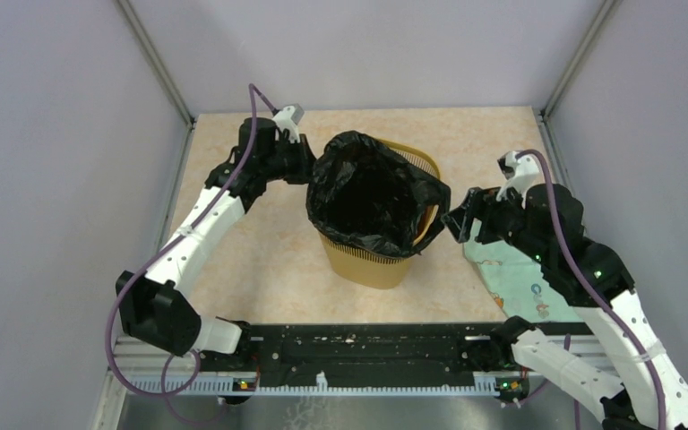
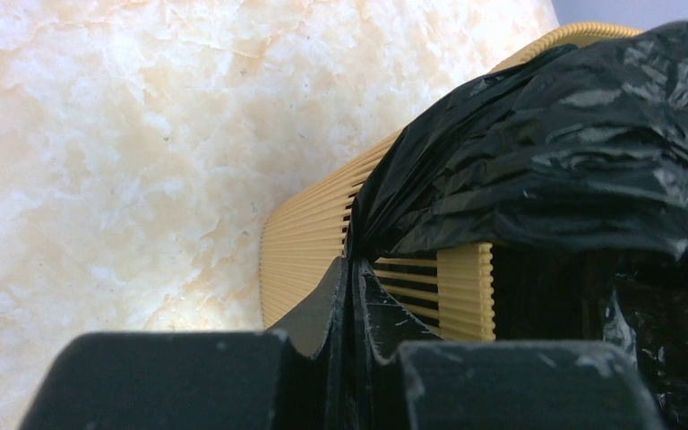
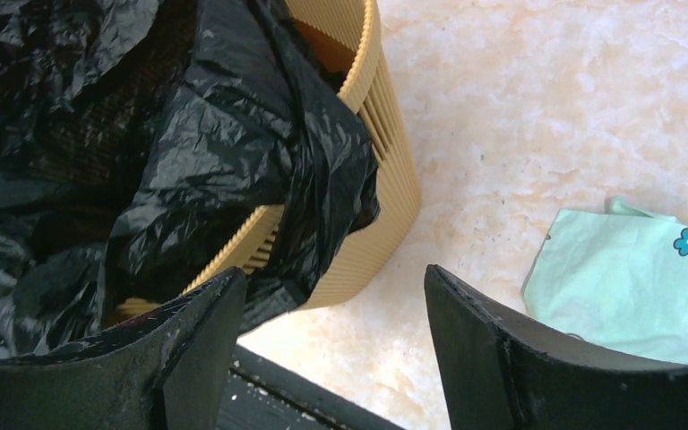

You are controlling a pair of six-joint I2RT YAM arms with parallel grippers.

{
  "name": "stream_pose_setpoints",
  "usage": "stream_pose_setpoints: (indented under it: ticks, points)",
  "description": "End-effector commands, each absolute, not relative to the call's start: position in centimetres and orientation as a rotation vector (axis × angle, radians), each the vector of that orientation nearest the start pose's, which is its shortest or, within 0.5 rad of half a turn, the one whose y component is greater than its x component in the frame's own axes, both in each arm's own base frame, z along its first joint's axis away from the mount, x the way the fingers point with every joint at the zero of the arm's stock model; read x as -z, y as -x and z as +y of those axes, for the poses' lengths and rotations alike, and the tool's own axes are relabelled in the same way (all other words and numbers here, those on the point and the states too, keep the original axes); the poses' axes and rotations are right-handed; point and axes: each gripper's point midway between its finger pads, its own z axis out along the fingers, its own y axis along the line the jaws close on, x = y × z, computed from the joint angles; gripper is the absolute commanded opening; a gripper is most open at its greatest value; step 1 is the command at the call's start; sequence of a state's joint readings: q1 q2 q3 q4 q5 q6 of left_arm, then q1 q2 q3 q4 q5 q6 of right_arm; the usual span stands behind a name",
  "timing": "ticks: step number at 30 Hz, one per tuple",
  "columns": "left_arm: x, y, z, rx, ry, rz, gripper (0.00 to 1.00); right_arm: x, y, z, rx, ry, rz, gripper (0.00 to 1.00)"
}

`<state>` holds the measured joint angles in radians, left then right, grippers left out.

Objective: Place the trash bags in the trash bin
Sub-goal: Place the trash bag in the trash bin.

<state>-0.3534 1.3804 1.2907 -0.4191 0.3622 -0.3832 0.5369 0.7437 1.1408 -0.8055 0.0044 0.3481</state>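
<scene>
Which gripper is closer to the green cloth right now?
Right. The right gripper hangs open just beside the green cloth, between it and the trash bin. The left gripper is on the bin's opposite side, shut on the trash bag.

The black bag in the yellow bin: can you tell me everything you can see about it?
The trash bag is thin, glossy black plastic, heavily crinkled. It sits inside the upright yellow trash bin with its mouth spread open, the edge folded out over most of the rim; the far-right rim is bare. The left gripper is shut on its edge at the left side. The right gripper is open beside its right side, holding nothing.
</scene>
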Motion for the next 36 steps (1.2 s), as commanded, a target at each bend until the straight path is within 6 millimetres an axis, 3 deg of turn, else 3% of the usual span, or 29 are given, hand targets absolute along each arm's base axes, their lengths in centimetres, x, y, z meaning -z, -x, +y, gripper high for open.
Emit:
stream_pose_setpoints:
  ticks: [1,4,7,11,16,23,30,36]
  points:
    - [-28.5,-36.1,-21.7,0.829,-0.232,2.071,0.09,-33.8,-18.5,14.0,-0.642,0.247,1.936,0.74]
    - [-29.0,-36.4,-21.7,0.827,-0.234,2.058,0.09,-35.8,-18.1,14.5,-0.687,0.280,1.883,0.75]
    - [-29.3,-36.7,-21.8,0.827,-0.240,2.047,0.09,-37.4,-19.0,15.4,-0.705,0.296,1.860,0.74]
    - [-29.9,-37.0,-22.1,0.844,-0.257,2.023,0.10,-38.9,-21.9,16.7,-0.677,0.295,1.869,0.67]
    - [-30.3,-37.4,-22.7,0.863,-0.280,2.009,0.10,-40.5,-26.3,19.7,-0.655,0.377,1.860,0.67]
    - [-30.3,-38.3,-23.2,0.870,-0.295,2.001,0.10,-39.3,-30.9,22.6,-0.744,0.413,1.939,0.66]
    - [-30.1,-38.8,-23.5,0.881,-0.299,2.002,0.10,-37.6,-32.2,23.5,-0.755,0.439,2.001,0.63]
    - [-30.2,-39.0,-23.7,0.889,-0.299,1.999,0.10,-36.8,-32.9,23.2,-0.734,0.417,2.034,0.51]
